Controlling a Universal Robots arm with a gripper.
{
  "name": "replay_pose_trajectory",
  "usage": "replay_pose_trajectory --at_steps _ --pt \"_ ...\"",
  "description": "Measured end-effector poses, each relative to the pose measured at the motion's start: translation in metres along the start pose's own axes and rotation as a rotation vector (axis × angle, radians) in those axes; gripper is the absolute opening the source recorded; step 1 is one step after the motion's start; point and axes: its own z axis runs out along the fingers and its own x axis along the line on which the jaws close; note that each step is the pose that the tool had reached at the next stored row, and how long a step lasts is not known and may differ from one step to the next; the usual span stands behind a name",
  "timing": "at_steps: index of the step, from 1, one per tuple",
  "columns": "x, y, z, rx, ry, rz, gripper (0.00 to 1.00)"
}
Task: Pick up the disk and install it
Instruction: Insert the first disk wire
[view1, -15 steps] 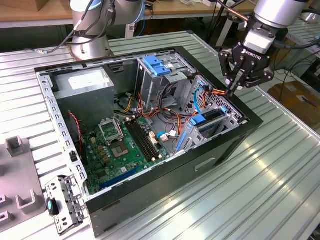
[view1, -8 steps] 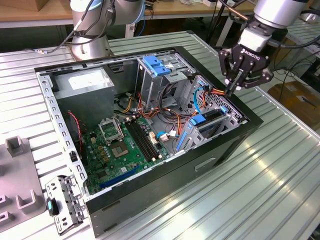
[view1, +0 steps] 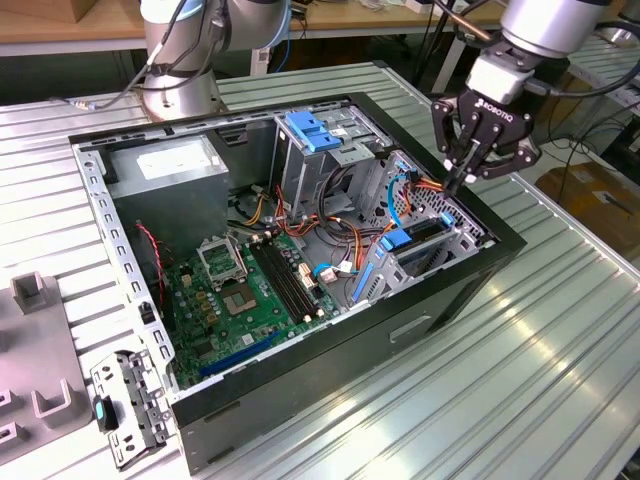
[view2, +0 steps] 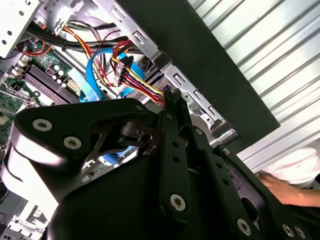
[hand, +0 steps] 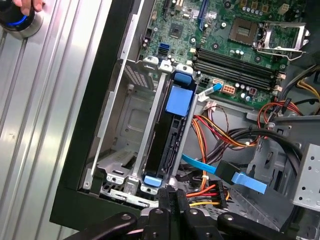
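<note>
Over the open PC case (view1: 470, 275) I've got the gripper (view1: 455, 183) with fingers closed on the wires of a power cable, tips just above the disk (hand: 169, 135) seated upright in its bay.

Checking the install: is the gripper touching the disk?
Cannot tell. In the first wrist view the gripper sits right at the disk's blue end tab, with no plain contact or gap.

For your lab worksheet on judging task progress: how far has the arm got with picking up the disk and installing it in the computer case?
Done: the disk already stands in the drive bay of the open case, blue tabs showing at both ends. In hand: the wires of a power cable; the gripper hangs shut on them just above the bay's edge. Left: whether the disk is fully seated cannot be told.
</note>
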Motion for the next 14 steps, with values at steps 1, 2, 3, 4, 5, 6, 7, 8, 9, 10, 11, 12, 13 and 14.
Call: replay_pose_trajectory --at_steps 1,2,3,4,5,6,7,8,9,10,11,12,13,14 --pt "-0.0003 0.0011 0.0001 0.0000 -0.0001 0.002 0.17" --pt "-0.0006 0.0023 0.0001 -0.0001 -0.0003 0.004 0.17" --pt "-0.0010 0.0037 0.0001 -0.0003 -0.0003 0.007 0.17" --pt "-0.0013 0.0049 0.0001 -0.0004 -0.0004 0.011 0.17" --pt "-0.0013 0.0050 0.0001 -0.0004 -0.0004 0.011 0.17" --pt "-0.0014 0.0051 0.0001 -0.0004 -0.0004 0.011 0.17" --pt "-0.0014 0.0051 0.0001 -0.0005 -0.0004 0.012 0.17" --pt "-0.0014 0.0051 0.0001 -0.0005 -0.0004 0.012 0.17" --pt "-0.0014 0.0051 0.0001 -0.0004 -0.0004 0.012 0.17" --pt "-0.0014 0.0051 0.0001 -0.0005 -0.0004 0.012 0.17" --pt "-0.0014 0.0051 0.0001 -0.0005 -0.0004 0.013 0.17" --pt "-0.0014 0.0051 0.0001 -0.0006 -0.0004 0.014 0.17" --pt "-0.0014 0.0051 0.0001 -0.0006 -0.0005 0.015 0.17" --pt "-0.0014 0.0052 0.0001 -0.0006 -0.0006 0.016 0.17"
